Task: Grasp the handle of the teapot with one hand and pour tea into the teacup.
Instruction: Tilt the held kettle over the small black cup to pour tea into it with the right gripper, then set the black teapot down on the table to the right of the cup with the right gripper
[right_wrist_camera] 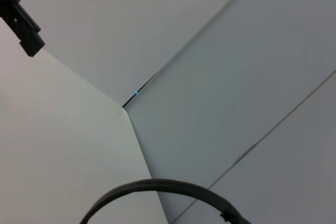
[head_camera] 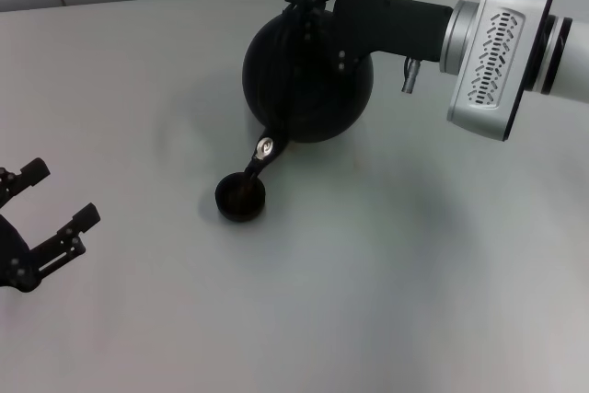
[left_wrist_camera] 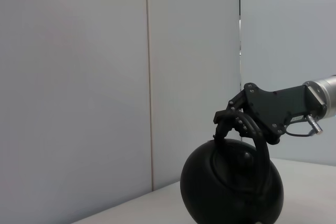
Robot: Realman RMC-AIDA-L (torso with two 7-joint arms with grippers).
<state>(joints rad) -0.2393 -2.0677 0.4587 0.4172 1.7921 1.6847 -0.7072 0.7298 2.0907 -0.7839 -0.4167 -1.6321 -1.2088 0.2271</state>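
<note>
Nearest the head camera, the left gripper [head_camera: 46, 218] sits idle at the table's [head_camera: 414, 301] left edge, its fingers spread apart and holding nothing. Farther out stands the teacup [head_camera: 241, 198], small and dark, with the teapot's spout tip directly above its rim. Behind it the teapot [head_camera: 308, 80] is tilted forward toward the cup. Farthest, the right gripper [left_wrist_camera: 231, 124] reaches in from the right, clamped on the handle [left_wrist_camera: 257, 145] over the pot's top.
</note>
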